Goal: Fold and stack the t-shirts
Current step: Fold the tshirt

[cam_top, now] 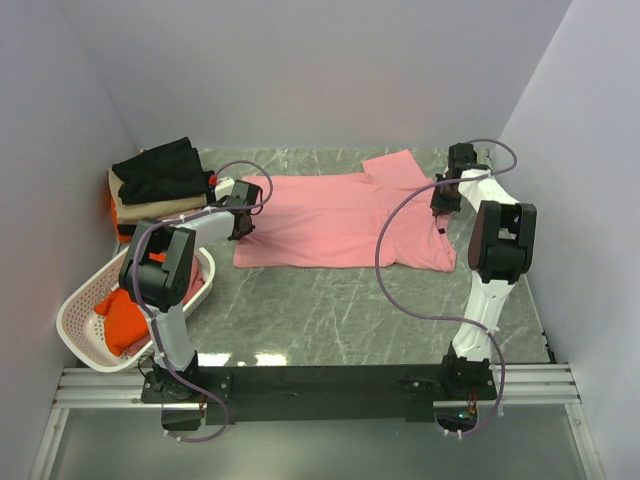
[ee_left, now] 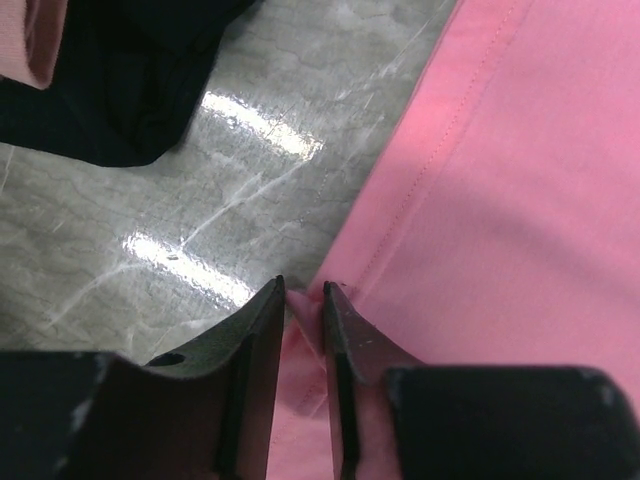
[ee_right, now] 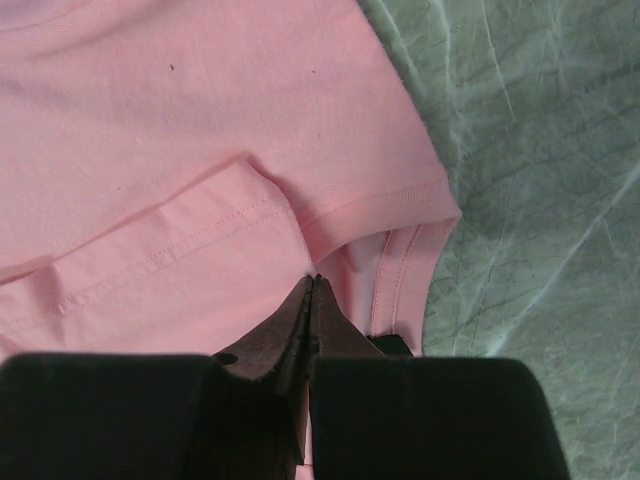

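A light pink t-shirt [cam_top: 340, 220] lies spread flat on the marble table. My left gripper [cam_top: 240, 218] is at its left edge. In the left wrist view the gripper [ee_left: 303, 297] is slightly open around a small fold of the pink t-shirt [ee_left: 520, 200] by the stitched hem. My right gripper [cam_top: 441, 200] is at the shirt's right edge. In the right wrist view its jaws [ee_right: 313, 284] are pressed together on the pink t-shirt [ee_right: 180, 130], where a folded sleeve meets the ribbed collar [ee_right: 400, 270]. Folded black [cam_top: 160, 168], beige and orange-red shirts are stacked at the back left.
A white perforated basket [cam_top: 75, 318] at the near left holds orange-red cloth [cam_top: 125, 318] and some pink cloth. The black shirt's edge shows in the left wrist view [ee_left: 120, 80], close to my left gripper. Grey walls enclose the table on three sides.
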